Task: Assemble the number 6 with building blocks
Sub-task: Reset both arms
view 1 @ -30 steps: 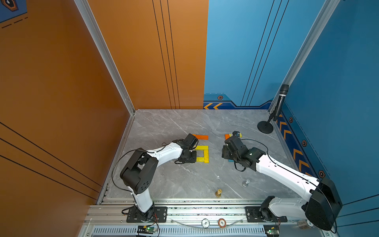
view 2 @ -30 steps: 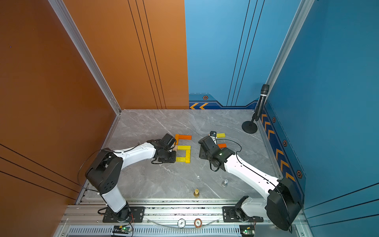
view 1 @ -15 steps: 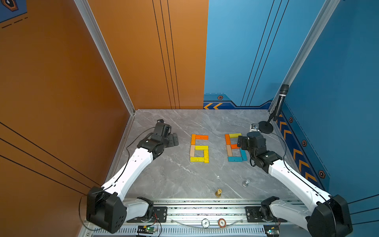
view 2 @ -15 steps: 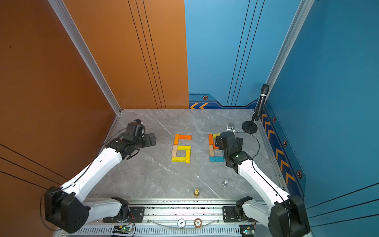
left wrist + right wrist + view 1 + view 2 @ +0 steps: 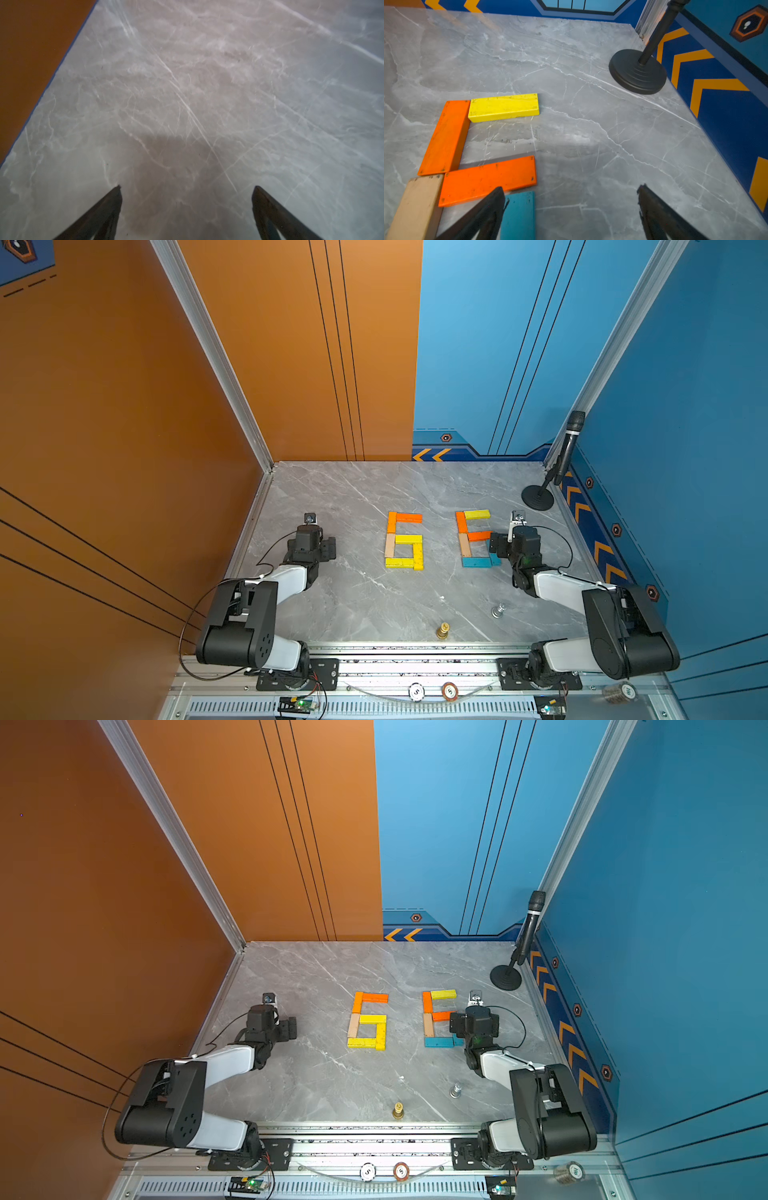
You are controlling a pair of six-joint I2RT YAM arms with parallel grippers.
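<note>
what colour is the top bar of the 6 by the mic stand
Top bar: yellow, clearest in the right wrist view.

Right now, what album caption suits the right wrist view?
Open right fingers above a half-seen 6 of yellow, orange, tan and teal blocks on marble.

Opened, retracted: left end effector point(image 5: 187, 187), right end effector point(image 5: 570, 187).

A white chip point(image 5: 416, 691) and a brown chip point(image 5: 448, 691) on the rail point(image 5: 374, 668) each show a 5. Blocks point(image 5: 409, 517) make a 6 point(image 5: 408, 539).
</note>
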